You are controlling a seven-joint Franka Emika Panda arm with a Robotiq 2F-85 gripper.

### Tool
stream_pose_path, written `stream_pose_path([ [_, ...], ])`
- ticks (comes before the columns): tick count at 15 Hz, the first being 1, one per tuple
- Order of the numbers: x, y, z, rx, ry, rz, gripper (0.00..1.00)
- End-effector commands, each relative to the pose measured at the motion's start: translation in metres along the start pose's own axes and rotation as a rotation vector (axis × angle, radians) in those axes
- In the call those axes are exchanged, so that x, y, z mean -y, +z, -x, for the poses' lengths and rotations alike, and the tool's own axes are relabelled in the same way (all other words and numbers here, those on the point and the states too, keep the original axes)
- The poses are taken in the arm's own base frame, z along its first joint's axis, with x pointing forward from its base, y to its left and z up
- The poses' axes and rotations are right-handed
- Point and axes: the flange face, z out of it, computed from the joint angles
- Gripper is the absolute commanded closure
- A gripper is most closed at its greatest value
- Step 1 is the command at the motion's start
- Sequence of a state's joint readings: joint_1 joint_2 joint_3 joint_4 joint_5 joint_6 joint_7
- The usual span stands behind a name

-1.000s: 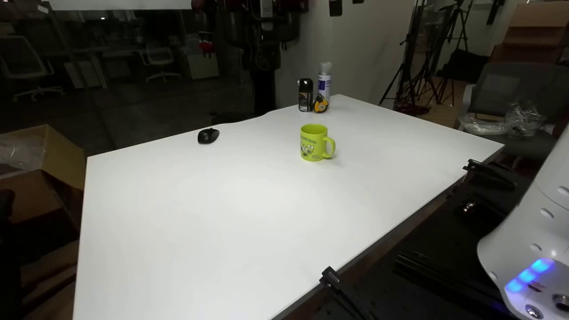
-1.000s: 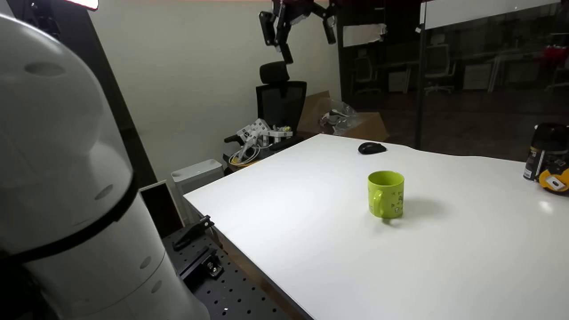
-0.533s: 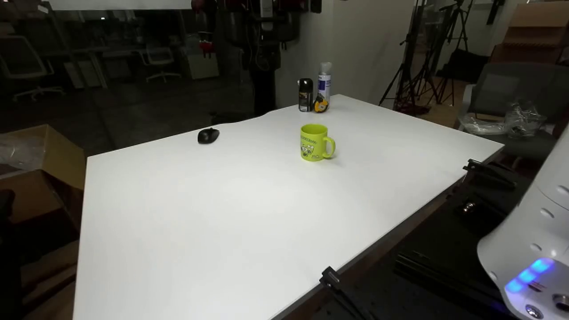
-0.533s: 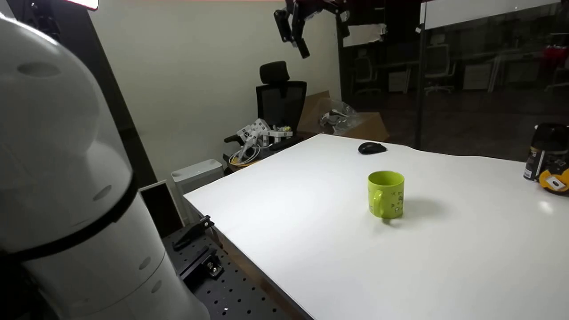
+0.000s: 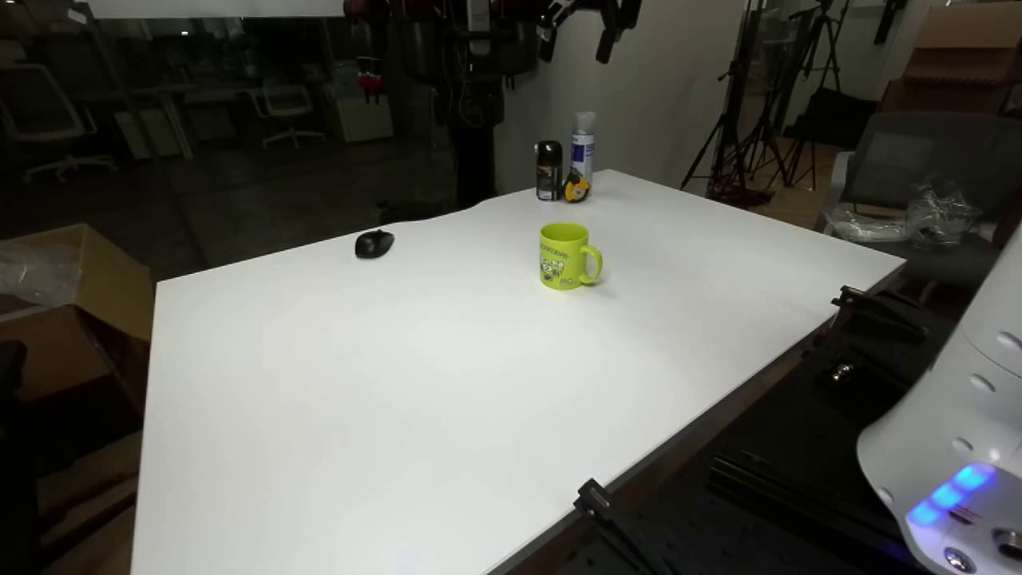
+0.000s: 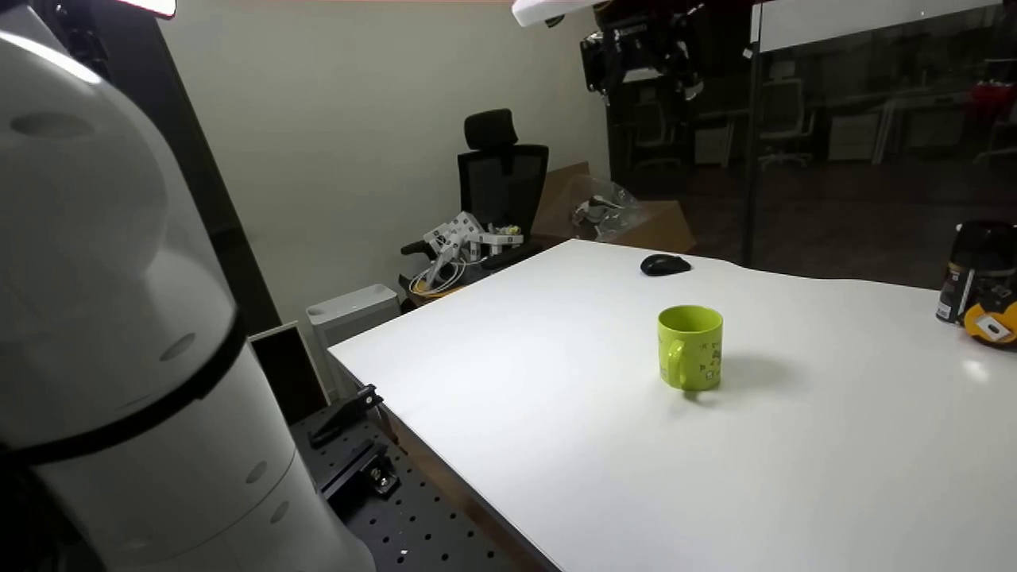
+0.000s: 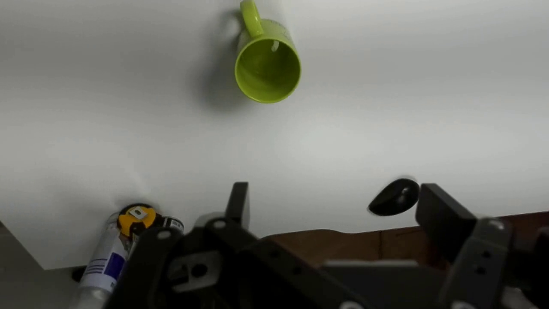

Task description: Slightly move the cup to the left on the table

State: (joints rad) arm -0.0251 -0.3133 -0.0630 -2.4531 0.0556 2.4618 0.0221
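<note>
1. Standing upright on the bench (image 7: pixel 411 103), the cup (image 7: pixel 266 64) is seen beyond the fingertips (image 7: pixel 444 214) in the wrist view, well apart from the jaws, its handle pointed away from them.
2. The jaws are spread wide and, in both exterior views, are held high above bench level; in the wrist view the cup is roughly lined up with the side of the gap nearer the tape measure (image 7: pixel 139 219).
3. Since half a second ago, the jaws have been brought further into sight above the black can (image 5: pixel 549 171) in an exterior view; in an exterior view a white arm link (image 6: pixel 548 9) has been revealed beside them. The cup has been left in place.
4. In the wrist view the bench's edge is crossed by the jaws; the mouse (image 7: pixel 394 198) is seen beside one fingertip, lower down, the spray can (image 7: pixel 101 270) outside the other.
5. Bench surface is seen on both sides of the cup.
</note>
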Motion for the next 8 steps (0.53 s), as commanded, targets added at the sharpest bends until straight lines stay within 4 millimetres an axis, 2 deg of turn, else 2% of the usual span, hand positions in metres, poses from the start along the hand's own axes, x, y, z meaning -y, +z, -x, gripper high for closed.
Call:
stream_pose_path([
  [1, -0.031, 0.030, -0.019, 0.021, 0.182, 0.026, 0.00],
  [3, -0.046, 0.044, -0.022, 0.030, 0.244, 0.104, 0.00],
  [4, -0.041, 0.037, -0.010, 0.035, 0.167, 0.053, 0.00],
  [6, -0.051, 0.048, -0.013, 0.044, 0.205, 0.089, 0.00],
  [8, -0.049, 0.048, -0.017, 0.035, 0.207, 0.093, 0.00],
])
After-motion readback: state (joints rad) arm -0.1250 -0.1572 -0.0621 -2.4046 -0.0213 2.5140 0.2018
